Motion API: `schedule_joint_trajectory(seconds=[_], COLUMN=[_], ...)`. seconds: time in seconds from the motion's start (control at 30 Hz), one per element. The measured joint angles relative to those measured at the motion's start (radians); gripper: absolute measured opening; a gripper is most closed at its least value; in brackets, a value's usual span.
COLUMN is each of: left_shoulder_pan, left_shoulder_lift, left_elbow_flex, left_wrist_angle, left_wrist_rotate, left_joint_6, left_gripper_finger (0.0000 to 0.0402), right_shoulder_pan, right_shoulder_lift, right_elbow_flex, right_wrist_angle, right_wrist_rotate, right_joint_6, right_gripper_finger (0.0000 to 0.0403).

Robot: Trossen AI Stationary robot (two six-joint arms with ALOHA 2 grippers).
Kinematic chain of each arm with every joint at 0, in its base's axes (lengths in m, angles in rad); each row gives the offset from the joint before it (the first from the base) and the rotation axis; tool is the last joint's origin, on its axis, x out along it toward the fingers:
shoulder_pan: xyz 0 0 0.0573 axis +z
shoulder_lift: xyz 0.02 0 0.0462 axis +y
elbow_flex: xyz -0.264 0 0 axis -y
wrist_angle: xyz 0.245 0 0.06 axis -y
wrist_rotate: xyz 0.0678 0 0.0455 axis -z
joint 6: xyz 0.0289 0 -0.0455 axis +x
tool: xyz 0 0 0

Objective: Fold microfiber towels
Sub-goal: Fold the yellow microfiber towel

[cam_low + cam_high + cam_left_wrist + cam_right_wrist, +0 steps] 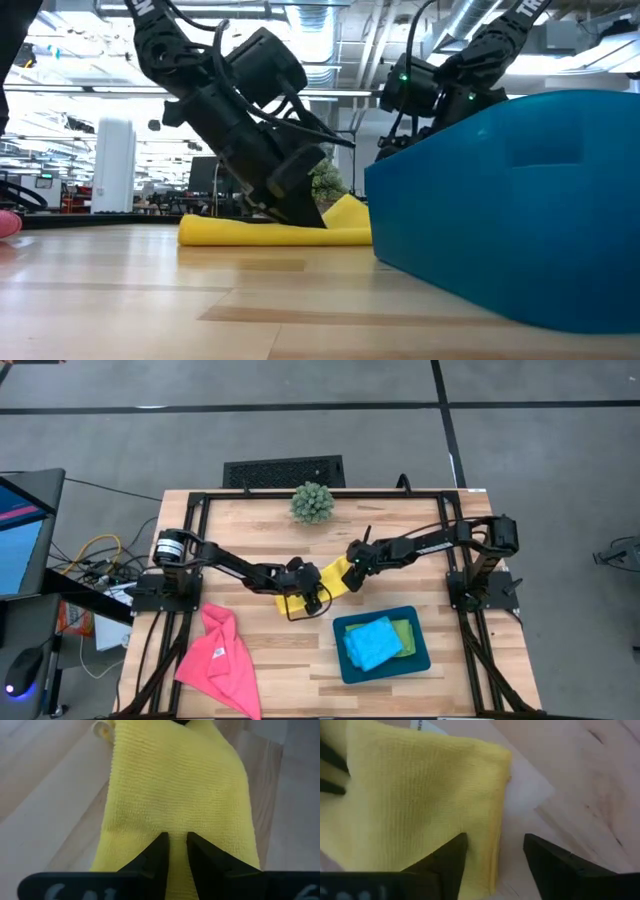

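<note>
A yellow microfiber towel (335, 582) lies folded on the wooden table's middle, flat on the wood (240, 232), with one end humped up (350, 210). My left gripper (176, 842) is down on it and shut on its cloth. My right gripper (495, 845) stands open over the towel's far right edge (496, 810), one finger above the cloth and one above bare wood. A pink towel (220, 655) lies crumpled at the near left. A blue towel (370, 642) and a green towel (405, 632) lie in the teal tray (420, 660). My left gripper pinches a narrow ridge of the yellow cloth (176, 857) between its two fingers, near the towel's near end. The fingers come slanting down from the table's left (300, 208). The towel stays on the table, spread away from the fingers. My right gripper has one finger (451, 854) over the towel's edge; I cannot tell whether it touches.
The teal tray (520, 200) stands close to the towel's near right side and hides my right gripper in the low view. A spiky green ball plant (312, 502) sits at the far middle. Bare wood lies between the pink towel and the tray.
</note>
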State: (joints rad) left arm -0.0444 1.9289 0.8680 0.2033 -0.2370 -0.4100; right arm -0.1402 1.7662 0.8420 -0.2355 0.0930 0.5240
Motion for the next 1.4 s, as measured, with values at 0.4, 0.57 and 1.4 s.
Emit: schedule_joint_trajectory(seconds=[0.4,0.57,1.4], left_shoulder_pan=[0.011,0.032,0.112], left_shoulder_lift=[0.000,0.002,0.007], left_elbow_flex=[0.000,-0.002,-0.006], left_wrist_angle=[-0.005,0.016,0.155], left_wrist_rotate=[-0.021,-0.005,-0.017], left_joint_6=[-0.001,0.010,-0.002], left_gripper_finger=[0.0066,0.0066,0.0066], right_shoulder_pan=[0.000,0.000,-0.006], right_shoulder_lift=[-0.068,-0.147,-0.252], right_elbow_flex=[-0.012,-0.008,-0.006], right_wrist_angle=[-0.005,0.013,0.184], right_wrist_rotate=[-0.039,-0.077,-0.150], right_joint_6=[-0.046,-0.053,-0.053], right_gripper_finger=[0.0015,0.0034,0.0017])
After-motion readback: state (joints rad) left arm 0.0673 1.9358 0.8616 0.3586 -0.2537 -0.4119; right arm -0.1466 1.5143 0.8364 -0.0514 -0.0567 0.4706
